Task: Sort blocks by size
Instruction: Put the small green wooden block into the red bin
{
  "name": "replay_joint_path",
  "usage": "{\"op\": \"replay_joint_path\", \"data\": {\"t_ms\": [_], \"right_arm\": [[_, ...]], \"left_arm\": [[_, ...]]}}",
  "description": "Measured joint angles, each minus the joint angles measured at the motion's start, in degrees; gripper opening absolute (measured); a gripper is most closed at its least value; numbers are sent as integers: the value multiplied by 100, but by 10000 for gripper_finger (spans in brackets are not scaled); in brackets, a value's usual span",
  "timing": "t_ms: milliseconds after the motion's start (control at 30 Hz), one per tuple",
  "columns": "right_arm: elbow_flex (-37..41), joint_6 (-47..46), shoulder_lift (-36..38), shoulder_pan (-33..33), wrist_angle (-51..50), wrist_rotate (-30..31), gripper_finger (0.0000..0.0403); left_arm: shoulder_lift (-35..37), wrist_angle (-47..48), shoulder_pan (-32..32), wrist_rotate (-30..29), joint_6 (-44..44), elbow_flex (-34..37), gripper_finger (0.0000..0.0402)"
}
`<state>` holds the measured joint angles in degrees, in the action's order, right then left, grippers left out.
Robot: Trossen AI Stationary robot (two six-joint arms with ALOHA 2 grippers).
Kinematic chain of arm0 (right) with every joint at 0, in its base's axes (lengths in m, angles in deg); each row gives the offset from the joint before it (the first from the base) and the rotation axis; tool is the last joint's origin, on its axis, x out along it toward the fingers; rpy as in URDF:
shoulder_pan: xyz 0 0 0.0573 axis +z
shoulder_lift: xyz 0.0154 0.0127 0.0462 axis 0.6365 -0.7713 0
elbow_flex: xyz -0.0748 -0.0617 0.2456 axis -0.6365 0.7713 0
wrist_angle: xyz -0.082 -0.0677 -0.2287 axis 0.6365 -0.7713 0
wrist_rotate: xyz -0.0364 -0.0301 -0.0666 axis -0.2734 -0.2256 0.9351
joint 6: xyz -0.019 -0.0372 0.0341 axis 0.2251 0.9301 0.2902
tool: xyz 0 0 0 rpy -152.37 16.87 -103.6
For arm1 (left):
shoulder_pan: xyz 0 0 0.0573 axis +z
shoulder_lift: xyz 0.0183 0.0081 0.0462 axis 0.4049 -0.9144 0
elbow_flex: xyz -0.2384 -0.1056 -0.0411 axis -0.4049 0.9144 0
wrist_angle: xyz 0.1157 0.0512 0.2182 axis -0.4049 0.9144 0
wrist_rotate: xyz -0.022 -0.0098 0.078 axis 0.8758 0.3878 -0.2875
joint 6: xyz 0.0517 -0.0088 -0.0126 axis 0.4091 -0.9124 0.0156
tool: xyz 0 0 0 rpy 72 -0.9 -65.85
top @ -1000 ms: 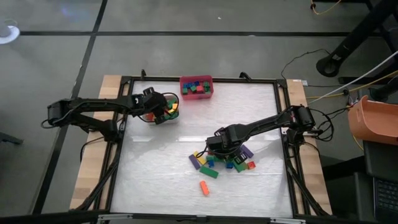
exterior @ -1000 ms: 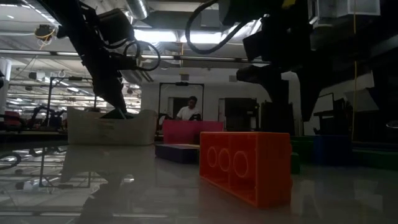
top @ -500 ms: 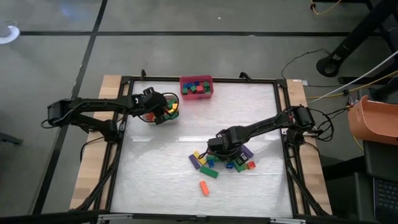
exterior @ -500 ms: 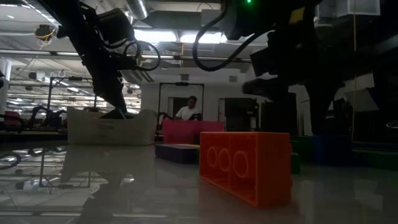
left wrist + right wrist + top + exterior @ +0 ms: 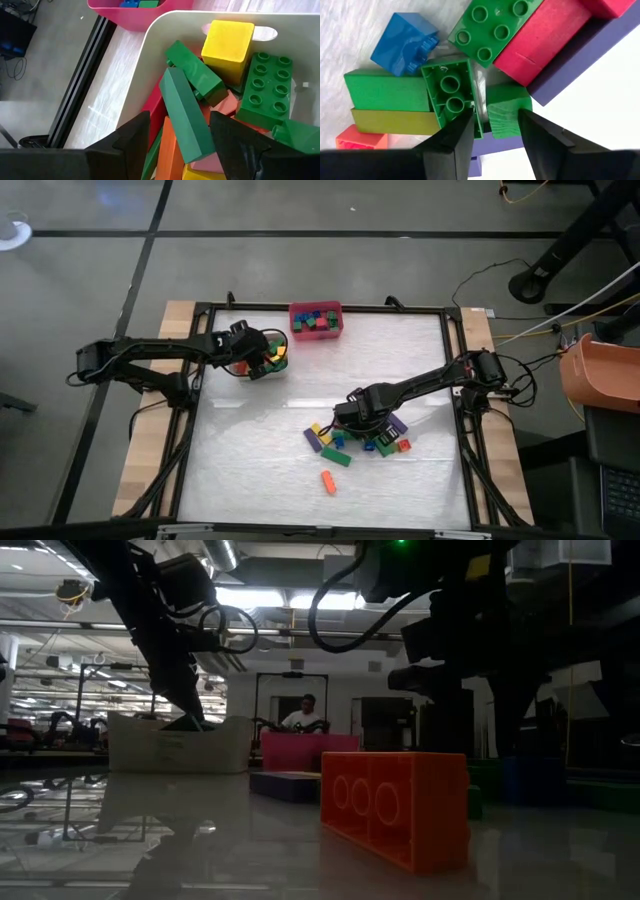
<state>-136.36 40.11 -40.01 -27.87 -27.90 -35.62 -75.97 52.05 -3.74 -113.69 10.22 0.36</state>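
Note:
A heap of studded blocks (image 5: pixel 362 442) lies on the table right of centre. An orange block (image 5: pixel 328 481) lies apart, nearer the front edge. My right gripper (image 5: pixel 358 418) is low over the heap and open. In the right wrist view (image 5: pixel 495 140) its fingers stand on either side of a small green block (image 5: pixel 506 112), next to a green block turned hollow side up (image 5: pixel 451 92). My left gripper (image 5: pixel 262 356) is open over the white bin (image 5: pixel 272 368). In the left wrist view (image 5: pixel 182 150) its fingers stand on either side of a long green bar (image 5: pixel 185 117) lying on the bin's blocks.
A red bin (image 5: pixel 316 320) holding small blocks stands at the far edge, just right of the white bin. A dark frame (image 5: pixel 448 380) runs round the table. In the low view the orange block (image 5: pixel 395 805) is close to the camera, and a person (image 5: pixel 305 718) stands far behind the table.
My right gripper has gone a little toward the table's near edge and down onto the heap of blocks.

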Motion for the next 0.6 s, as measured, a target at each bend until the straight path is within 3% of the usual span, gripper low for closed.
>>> {"op": "replay_joint_path", "data": {"t_ms": [600], "right_arm": [[-127, 28, -6, 0, 40, 124, 161]], "left_arm": [[0, 0, 0, 0, 0, -1, 192]]}}
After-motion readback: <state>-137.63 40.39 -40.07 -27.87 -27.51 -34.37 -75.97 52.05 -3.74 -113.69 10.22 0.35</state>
